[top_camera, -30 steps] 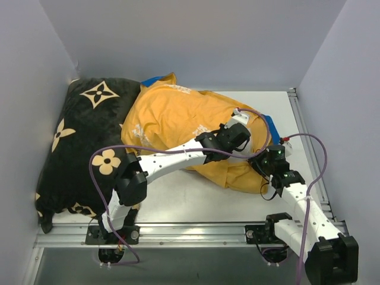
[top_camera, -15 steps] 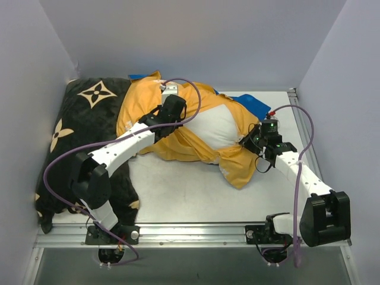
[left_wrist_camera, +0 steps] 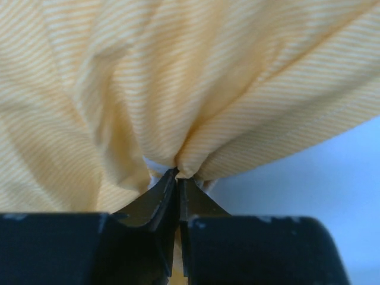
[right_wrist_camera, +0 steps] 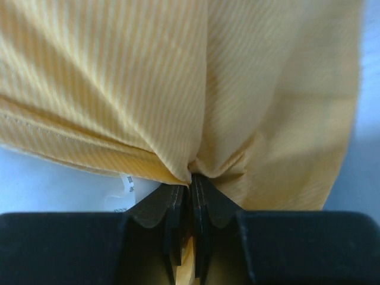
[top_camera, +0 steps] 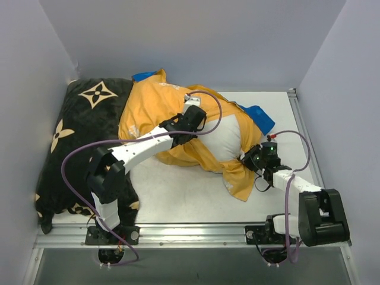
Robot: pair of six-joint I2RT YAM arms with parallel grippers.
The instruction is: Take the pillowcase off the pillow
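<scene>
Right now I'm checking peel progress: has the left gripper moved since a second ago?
Yes. From above, the left gripper, shut on the pillowcase, has gone left toward the black cushion, away from the right gripper.

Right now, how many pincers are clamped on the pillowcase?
2. The left pincer pinches the pillowcase's orange fabric just left of the exposed pillow. The right pincer pinches it at the pillow's near-right side.
</scene>
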